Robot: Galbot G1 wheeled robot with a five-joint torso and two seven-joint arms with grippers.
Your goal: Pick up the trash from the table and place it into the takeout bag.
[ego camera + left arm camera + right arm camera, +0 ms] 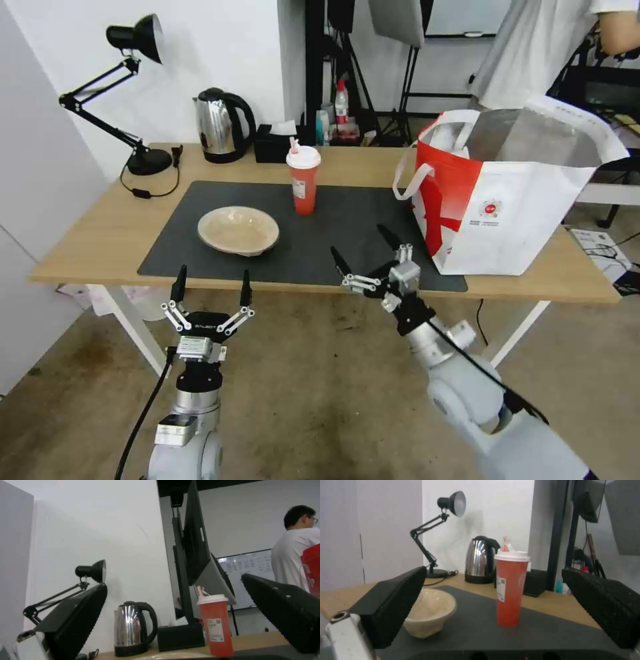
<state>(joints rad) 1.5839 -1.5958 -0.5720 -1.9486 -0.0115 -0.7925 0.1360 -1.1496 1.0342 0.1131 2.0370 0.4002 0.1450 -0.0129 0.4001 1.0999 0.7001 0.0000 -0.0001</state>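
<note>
The right gripper (363,248) was positioned over the mat's near edge, jaws spread and empty, the red cup (304,180) standing beyond its fingertips. The left gripper (212,283) was held wide apart above the table's near edge, short of the beige bowl (238,230).

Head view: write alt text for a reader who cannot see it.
Two open robot grippers, the left and right, hover at the near edge of a wooden table, holding nothing. On its dark mat sit a shallow beige bowl and an upright red cup with lid and straw. A large white and red takeout bag stands open on the right.
</note>
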